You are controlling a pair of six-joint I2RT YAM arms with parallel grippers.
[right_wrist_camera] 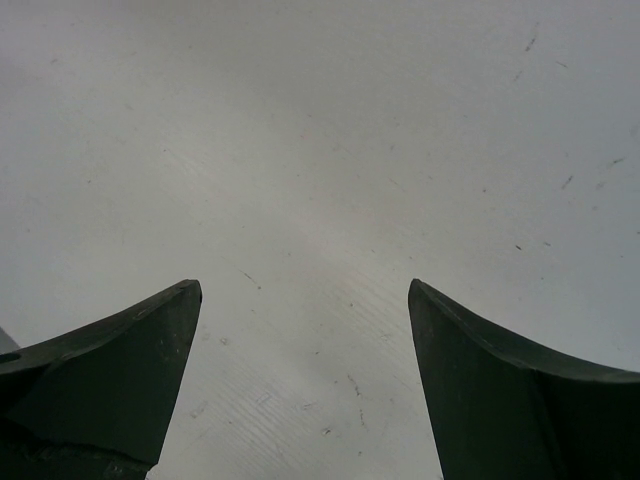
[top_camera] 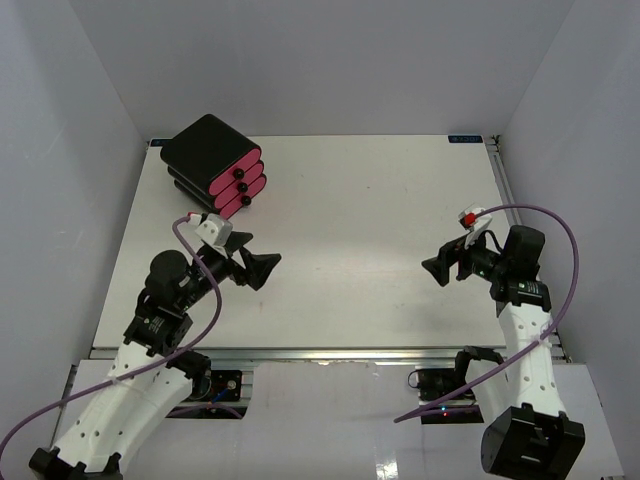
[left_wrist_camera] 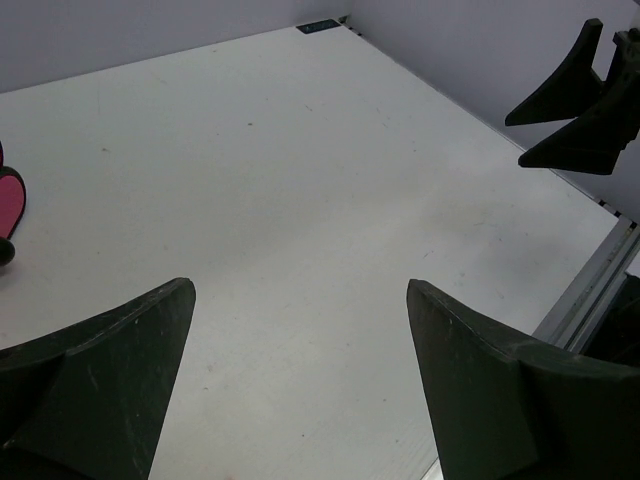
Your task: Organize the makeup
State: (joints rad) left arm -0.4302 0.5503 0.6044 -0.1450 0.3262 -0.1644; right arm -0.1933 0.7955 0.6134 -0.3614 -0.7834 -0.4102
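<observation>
White table [top_camera: 350,220] walled in pale grey, black box [top_camera: 205,150] far-left; left fingers [top_camera: 262,268] and right fingers [top_camera: 438,268] spread

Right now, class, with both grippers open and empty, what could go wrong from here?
The black box sits at the far-left corner of the table; tugging a small drawer knob might drag the whole box instead. The left gripper and right gripper face each other; reaching inward together, they could collide.

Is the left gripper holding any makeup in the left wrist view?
No: the fingers of the left gripper stand wide apart, with only bare white table showing between them.
</observation>
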